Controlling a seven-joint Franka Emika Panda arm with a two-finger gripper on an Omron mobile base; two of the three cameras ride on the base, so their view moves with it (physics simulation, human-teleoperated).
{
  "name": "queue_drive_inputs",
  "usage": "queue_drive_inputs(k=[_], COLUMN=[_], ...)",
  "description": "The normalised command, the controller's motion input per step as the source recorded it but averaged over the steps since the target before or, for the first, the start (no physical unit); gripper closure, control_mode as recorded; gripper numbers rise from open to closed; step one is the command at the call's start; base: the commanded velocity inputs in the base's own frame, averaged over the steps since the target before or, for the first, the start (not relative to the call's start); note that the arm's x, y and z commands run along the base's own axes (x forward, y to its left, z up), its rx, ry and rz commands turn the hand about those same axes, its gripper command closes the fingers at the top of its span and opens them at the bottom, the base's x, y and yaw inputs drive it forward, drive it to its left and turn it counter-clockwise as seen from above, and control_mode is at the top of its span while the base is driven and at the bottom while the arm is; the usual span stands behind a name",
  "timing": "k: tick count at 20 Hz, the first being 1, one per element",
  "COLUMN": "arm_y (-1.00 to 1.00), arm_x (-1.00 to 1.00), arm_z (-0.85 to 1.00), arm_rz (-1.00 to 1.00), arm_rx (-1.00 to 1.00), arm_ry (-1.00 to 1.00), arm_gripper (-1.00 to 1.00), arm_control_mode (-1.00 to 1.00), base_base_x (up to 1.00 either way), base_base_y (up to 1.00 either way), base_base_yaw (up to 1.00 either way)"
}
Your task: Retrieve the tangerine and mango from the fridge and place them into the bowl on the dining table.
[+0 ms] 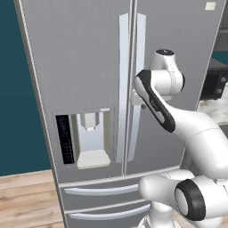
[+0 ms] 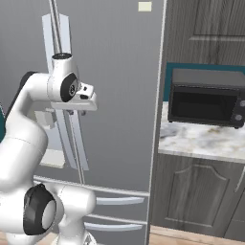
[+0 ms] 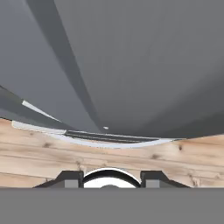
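Fridge doors shut, so the tangerine and mango presumably sit unseen inside; hand, open and holding nothing, sits at the right door handle, and may slip off if it pulls without gripping.

My 2 base cameras face the fridge closely from behind-left and behind-right; my hand camera looks down its door toward the floor.

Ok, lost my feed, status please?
Gripper open at the right door's handle, grip unconfirmed. Tall silver-grey French-door fridge closed, fruit unseen. Nothing blocking.
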Motion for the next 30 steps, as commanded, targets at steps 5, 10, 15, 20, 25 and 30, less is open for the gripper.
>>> queue_drive_inputs(k=[5, 10, 15, 20, 25, 30], arm_y=[0.0, 0.0, 0.0, 0.0, 0.0, 0.0], arm_x=[-0.33, -0.57, -0.55, -0.39, -0.26, -0.07], arm_z=[0.0, -0.03, -0.17, -0.21, -0.17, -0.14], arm_rz=[0.0, 0.0, 0.0, 0.0, 0.0, 0.0], arm_rx=[0.0, 0.0, 0.0, 0.0, 0.0, 0.0], arm_ry=[-0.11, -0.16, -0.13, -0.04, 0.0, 0.0], arm_gripper=[-1.0, -1.0, -1.0, -1.0, -1.0, -1.0], arm_control_mode=[-1.0, -1.0, -1.0, -1.0, -1.0, -1.0], base_base_x=[0.0, 0.0, 0.0, 0.0, 0.0, 0.0], base_base_y=[0.0, 0.0, 0.0, 0.0, 0.0, 0.0], base_base_yaw=[0.0, 0.0, 0.0, 0.0, 0.0, 0.0])
